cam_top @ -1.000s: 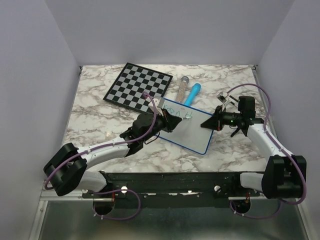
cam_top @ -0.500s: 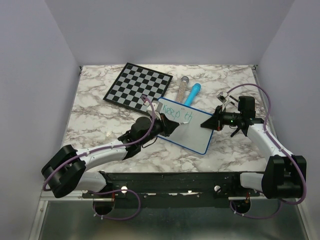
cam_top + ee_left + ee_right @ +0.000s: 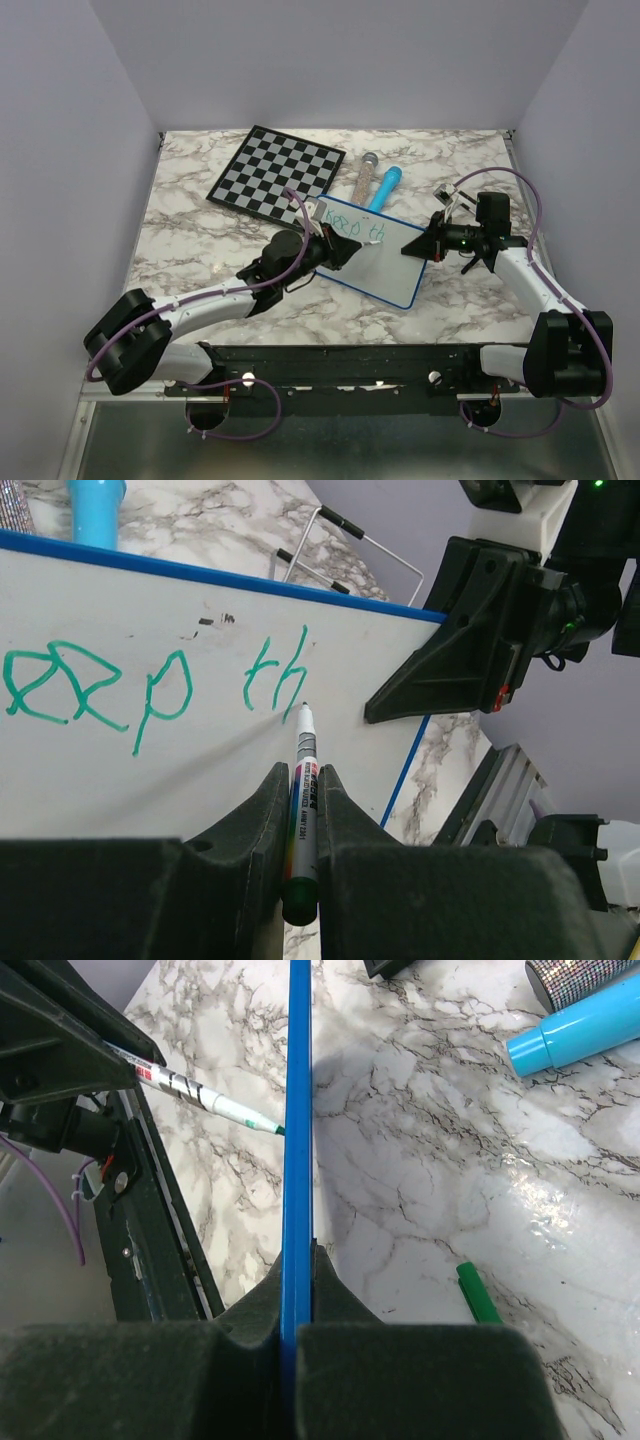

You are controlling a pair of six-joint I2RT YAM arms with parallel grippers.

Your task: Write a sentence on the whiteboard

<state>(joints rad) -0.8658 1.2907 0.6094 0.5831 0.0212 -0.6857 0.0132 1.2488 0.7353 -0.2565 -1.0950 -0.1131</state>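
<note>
From above, the small white rectangular whiteboard with its thin blue rim (image 3: 390,272) is held above the marbled surface (image 3: 200,240), just near of the black-and-white checkered chessboard (image 3: 277,172). The left gripper (image 3: 345,247) covers the board's left part. The green handwritten sentence (image 3: 358,228) beside it reads "keep th" here. The right gripper (image 3: 420,246) meets the board's right edge.

In the left wrist view, the left gripper is clamped on a slim white marker pen with a green tip (image 3: 305,780), which touches the board just after "th". The letters read "eep th", the first one cut off by the frame. A light-blue plastic tube (image 3: 95,505) is cropped at the top.

In the right wrist view, the right gripper is closed on the board's blue rim, seen edge-on, so the writing face is hidden. A small green cap (image 3: 478,1290) lies on the surface, partly hidden by a finger.
</note>
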